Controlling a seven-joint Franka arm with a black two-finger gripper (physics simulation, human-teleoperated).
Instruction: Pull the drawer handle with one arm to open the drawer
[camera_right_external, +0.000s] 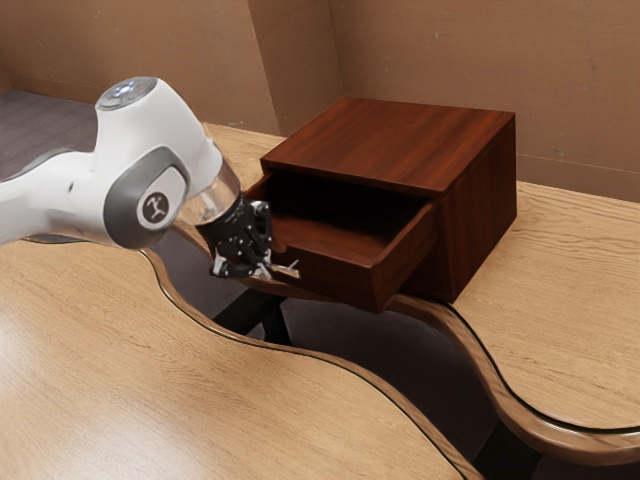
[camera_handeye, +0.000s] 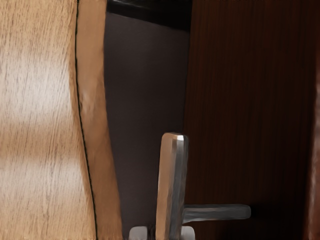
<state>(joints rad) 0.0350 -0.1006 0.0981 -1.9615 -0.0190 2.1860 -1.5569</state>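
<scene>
The white Franka arm (camera_right_external: 100, 190) comes in from the exterior view's left toward a dark wooden cabinet (camera_right_external: 400, 140) that stands on the far part of the table. Its single drawer (camera_right_external: 340, 245) already stands partly out of the carcass, toward the arm and over the gap in the tabletop. On the drawer's front sits a small metal drawer handle (camera_handeye: 172, 185), a plain bar on a short post. The black gripper (camera_right_external: 245, 262) is at that bar, closed narrow around it, with a pale pad on either side in the wrist view. The hold looks to be near one end of the bar, so a pull that drifts off the drawer's line of travel could slide the pads off the end, or skew the drawer so that it binds in its runners. A hard tug might also drag the unfixed cabinet toward the edge. The table (camera_right_external: 100, 400) is pale oak-grained wood with a winding dark-edged cut that exposes a dark floor and black legs below. Plain brown walls close the room behind.
</scene>
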